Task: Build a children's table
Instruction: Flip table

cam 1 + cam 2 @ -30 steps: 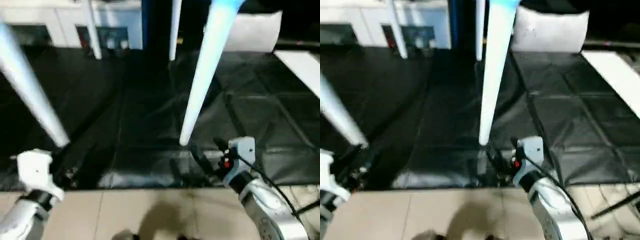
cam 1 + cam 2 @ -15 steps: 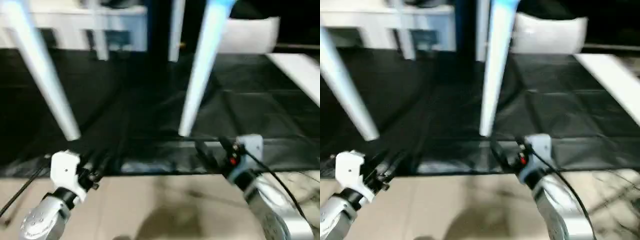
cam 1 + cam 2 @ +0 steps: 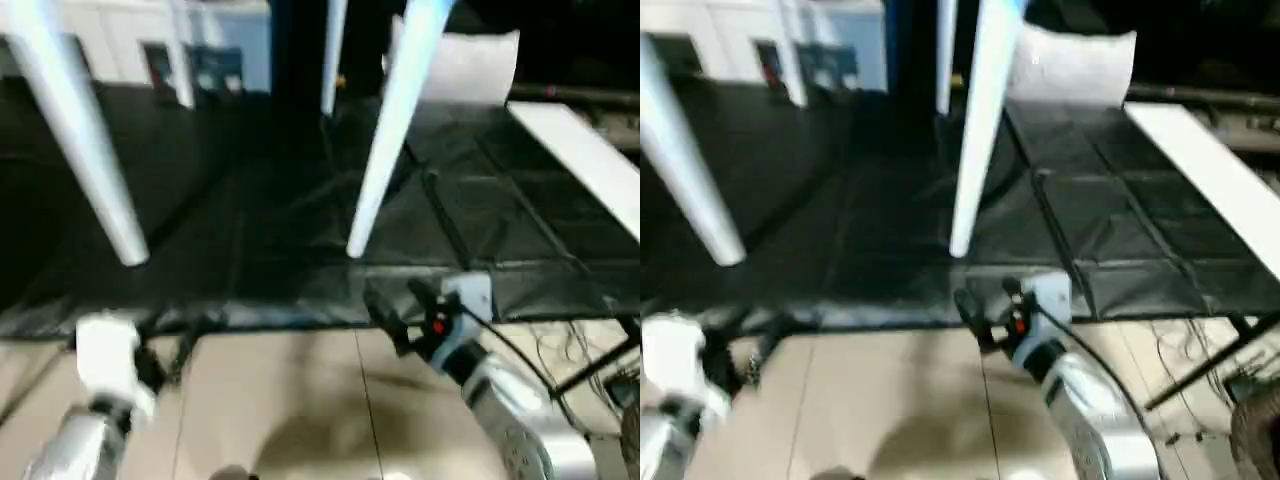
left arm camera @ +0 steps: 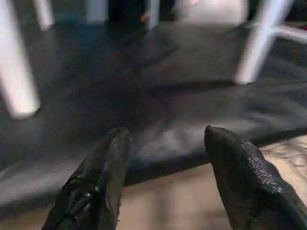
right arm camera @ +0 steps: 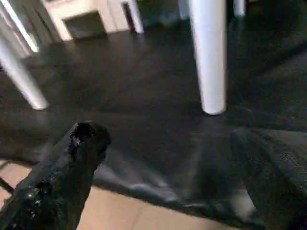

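The children's table shows as tapered white legs standing on a black mat (image 3: 250,220). The near left leg (image 3: 85,150) and near right leg (image 3: 385,130) come down just behind the mat's front edge. Two more legs (image 3: 333,55) stand further back. My left gripper (image 4: 165,143) hovers low over the mat's front edge at the left, open with nothing between its fingers. My right gripper (image 3: 395,305) is below the foot of the near right leg, wide open and empty, apart from the leg (image 5: 208,57).
Beige floor tiles (image 3: 290,400) lie in front of the mat. A white cabinet (image 3: 120,40) stands at the back left and a white cushion-like bundle (image 3: 465,65) at the back right. A white board (image 3: 580,150) lies on the right, with cables (image 3: 570,350) below it.
The whole view has swung and tilted. My left forearm has dropped back toward the lower left. The right gripper stays by the mat's edge; both grippers stand as wide as before.
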Tool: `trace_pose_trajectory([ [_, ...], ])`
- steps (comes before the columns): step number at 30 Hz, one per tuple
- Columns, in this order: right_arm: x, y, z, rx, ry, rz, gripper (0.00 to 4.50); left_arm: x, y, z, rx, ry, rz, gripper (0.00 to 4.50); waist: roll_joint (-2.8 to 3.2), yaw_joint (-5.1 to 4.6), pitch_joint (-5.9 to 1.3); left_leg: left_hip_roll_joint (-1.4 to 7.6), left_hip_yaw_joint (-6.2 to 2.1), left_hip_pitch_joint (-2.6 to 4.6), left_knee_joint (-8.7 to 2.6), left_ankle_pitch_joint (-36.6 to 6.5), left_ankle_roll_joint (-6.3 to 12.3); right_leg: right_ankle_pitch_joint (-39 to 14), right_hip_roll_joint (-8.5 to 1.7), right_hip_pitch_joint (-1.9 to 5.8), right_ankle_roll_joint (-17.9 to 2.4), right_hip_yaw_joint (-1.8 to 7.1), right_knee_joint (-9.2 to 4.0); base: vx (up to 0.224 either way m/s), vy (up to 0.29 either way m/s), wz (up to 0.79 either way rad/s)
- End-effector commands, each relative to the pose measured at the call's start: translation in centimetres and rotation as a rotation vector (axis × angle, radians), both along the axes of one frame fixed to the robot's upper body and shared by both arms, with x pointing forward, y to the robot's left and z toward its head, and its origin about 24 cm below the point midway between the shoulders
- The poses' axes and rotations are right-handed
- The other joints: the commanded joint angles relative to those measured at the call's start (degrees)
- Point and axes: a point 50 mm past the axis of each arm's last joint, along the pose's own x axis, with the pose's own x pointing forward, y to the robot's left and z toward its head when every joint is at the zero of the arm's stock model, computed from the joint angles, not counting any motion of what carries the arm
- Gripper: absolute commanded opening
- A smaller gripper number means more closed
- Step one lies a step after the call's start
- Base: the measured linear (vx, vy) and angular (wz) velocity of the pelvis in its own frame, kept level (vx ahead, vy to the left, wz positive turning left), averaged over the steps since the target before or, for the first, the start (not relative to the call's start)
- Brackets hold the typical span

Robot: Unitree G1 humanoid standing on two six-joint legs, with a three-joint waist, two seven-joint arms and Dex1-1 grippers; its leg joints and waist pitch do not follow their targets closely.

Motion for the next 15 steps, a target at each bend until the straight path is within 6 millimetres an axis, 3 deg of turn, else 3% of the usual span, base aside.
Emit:
trace_pose_trajectory([
  [1,0.3,-0.1,0.4,0.000,-0.031,0.048,4.50,-0.2,-0.6,-0.5,-0.030,0.029,-0.062,3.21,1.18,1.39,-2.97,1.84,4.61,-2.70,-9.94,-38.0,-10.16,-34.2,-2.51,2.79,1.3,5.13,-0.15,-0.070,-0.069,0.19],
  [2,0.2,-0.2,0.2,-0.001,-0.032,0.088,4.50,0.3,-1.0,-0.9,-0.024,0.055,-0.105,3.41,0.72,0.65,-0.79,-1.56,-6.34,-0.03,8.85,-1.5,-0.60,-58.1,-11.44,-2.81,-3.4,12.74,-18.25,0.023,-0.113,0.09],
  [3,0.0,-0.3,0.0,-0.004,-0.032,0.125,4.50,0.5,-1.2,-1.6,-0.015,0.085,-0.134,3.56,0.09,1.91,1.67,-2.31,-6.42,-0.43,9.04,-0.8,0.68,-58.1,-10.26,-1.98,-4.7,12.71,-19.11,0.023,-0.113,0.09],
  [4,-0.3,-0.3,-0.4,-0.028,-0.021,0.178,4.50,0.8,-1.3,-2.5,0.019,0.126,-0.164,3.64,0.97,2.59,0.55,-1.82,-8.18,3.01,6.91,-5.2,-1.65,-50.0,-7.90,-0.87,-5.8,12.23,-15.67,-0.041,0.025,0.24],
  [5,-0.4,-0.3,-0.6,-0.045,-0.016,0.201,4.50,0.8,-1.4,-2.8,0.029,0.141,-0.179,3.64,1.19,2.47,0.09,-1.48,-7.12,5.40,4.53,-10.6,-2.49,-44.3,-5.85,-1.71,-5.2,9.64,-14.44,-0.125,0.081,0.28],
  [6,-0.5,-0.3,-0.8,-0.064,-0.011,0.226,4.50,0.8,-1.4,-3.2,0.040,0.159,-0.196,3.64,1.76,1.86,-0.26,0.30,-7.22,6.73,0.44,-19.6,-3.96,-37.2,-3.61,-2.89,-5.5,7.70,-12.82,-0.125,0.081,0.28],
  [7,-0.5,-0.3,-0.8,-0.064,-0.011,0.226,4.50,0.8,-1.4,-3.2,0.040,0.159,-0.196,3.72,2.98,0.93,-1.15,3.71,-9.44,4.76,-5.07,-29.5,-4.01,-17.2,-2.27,-0.72,-5.7,8.27,-9.45,-0.091,0.052,0.15],
  [8,-0.8,-0.3,-1.6,-0.094,0.020,0.290,4.50,0.8,-1.7,-4.7,0.050,0.229,-0.234,3.85,3.75,0.06,-2.36,4.42,-9.76,4.76,-6.23,-22.9,-0.50,1.0,-3.07,0.70,-6.9,8.24,-8.93,-0.034,0.065,0.00],
  [9,-1.0,-0.3,-2.2,-0.091,0.050,0.312,4.50,0.8,-1.9,-5.9,0.039,0.290,-0.232,3.85,3.37,-1.01,-3.49,3.64,-8.73,4.25,-5.58,-12.2,3.23,11.8,-3.73,1.80,-6.9,7.75,-9.71,-0.034,0.065,0.00],
  [10,-1.0,-0.2,-2.7,-0.086,0.070,0.323,4.50,0.7,-2.0,-6.7,0.032,0.329,-0.227,4.05,4.16,-1.61,-3.44,3.08,-8.10,3.59,-5.96,-11.0,3.59,12.6,-3.81,1.63,-7.3,7.33,-10.44,-0.010,0.074,-0.04],
  [11,-1.0,-0.2,-2.7,-0.086,0.070,0.323,4.50,0.7,-2.0,-6.7,0.032,0.329,-0.227,4.08,3.84,-2.07,-3.33,2.86,-7.77,3.22,-5.99,-11.0,3.23,13.2,-4.07,1.61,-7.4,7.61,-10.78,0.018,0.054,-0.01],
  [12,-1.1,-0.2,-3.0,-0.092,0.080,0.330,4.50,0.6,-2.1,-7.2,0.036,0.353,-0.227,4.08,3.39,-2.55,-3.22,2.84,-7.36,2.75,-6.18,-11.6,2.83,13.4,-4.88,2.07,-8.1,7.94,-11.31,0.018,0.054,-0.01],
  [13,-1.1,-0.2,-3.0,-0.092,0.080,0.330,4.50,0.6,-2.1,-7.2,0.036,0.353,-0.227,4.24,3.50,-2.80,-3.38,2.73,-7.25,2.56,-6.28,-11.5,2.47,13.3,-5.08,2.46,-8.3,7.88,-11.44,0.000,0.000,0.00],
  [14,-1.1,-0.1,-3.6,-0.090,0.102,0.341,4.50,0.5,-2.3,-8.1,0.034,0.392,-0.225,4.24,3.03,-3.37,-3.33,2.63,-7.04,2.19,-6.43,-11.3,2.13,13.4,-5.16,2.60,-8.4,7.99,-11.64,0.000,0.000,0.00],
  [15,-1.2,0.1,-4.5,-0.094,0.129,0.343,4.50,0.3,-2.5,-9.1,0.055,0.423,-0.238,4.37,2.36,-4.04,-2.92,2.40,-6.68,2.02,-6.60,-12.5,2.22,9.9,-5.18,2.27,-8.8,8.03,-12.04,0.000,0.000,0.00],
])
